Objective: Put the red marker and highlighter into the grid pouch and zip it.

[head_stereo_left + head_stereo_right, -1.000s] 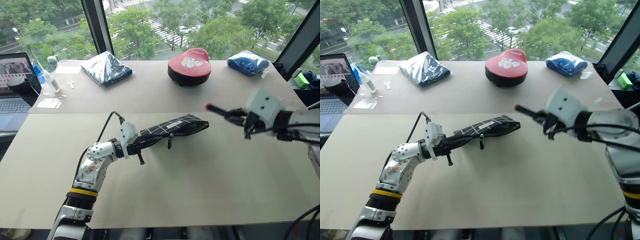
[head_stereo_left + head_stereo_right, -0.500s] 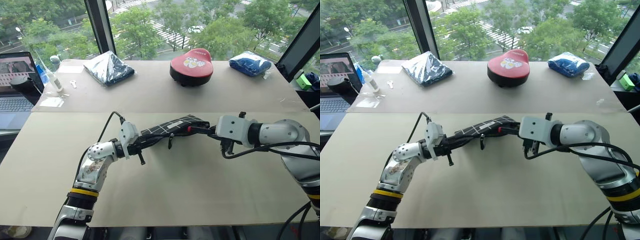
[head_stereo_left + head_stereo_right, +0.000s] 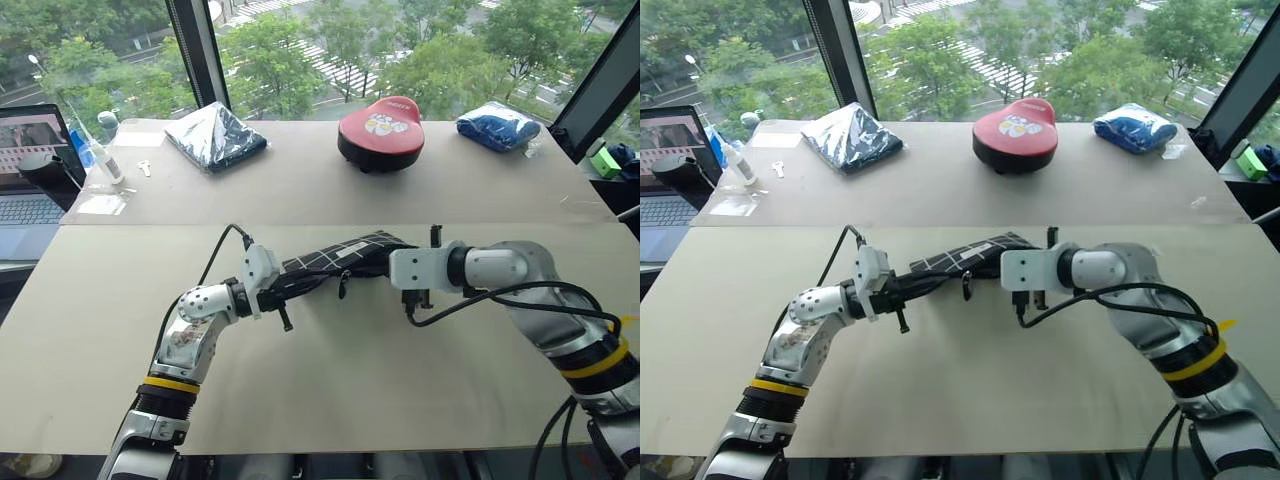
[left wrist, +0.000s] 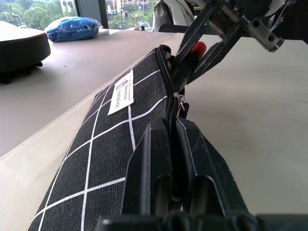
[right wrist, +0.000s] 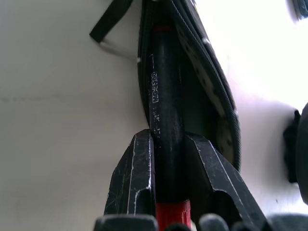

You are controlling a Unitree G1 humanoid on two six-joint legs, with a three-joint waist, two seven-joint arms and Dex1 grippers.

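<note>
The grid pouch [image 3: 340, 255] lies across the middle of the table, black with white lines and a white label [image 4: 124, 92]. My left gripper [image 3: 280, 287] is shut on its zipper edge at the left end. At the pouch's right end my right gripper [image 3: 382, 262] is shut on the red marker [image 5: 166, 110]. The marker's dark barrel runs into the pouch's open mouth, and its red end [image 4: 198, 47] stays back between my fingers. The dark pull strap [image 5: 110, 21] hangs beside the opening. The highlighter is out of view.
On the far table stand a red cushion-like case [image 3: 380, 125], a dark wrapped bundle [image 3: 215, 135] and a blue bundle [image 3: 497, 125]. A laptop [image 3: 30, 165] and a bottle [image 3: 105, 160] sit at the far left. Bare tabletop lies in front of the pouch.
My right gripper has swung left and down with the marker, rolling as it went, and the marker's tip has entered the pouch's open end. The left gripper has held still.
</note>
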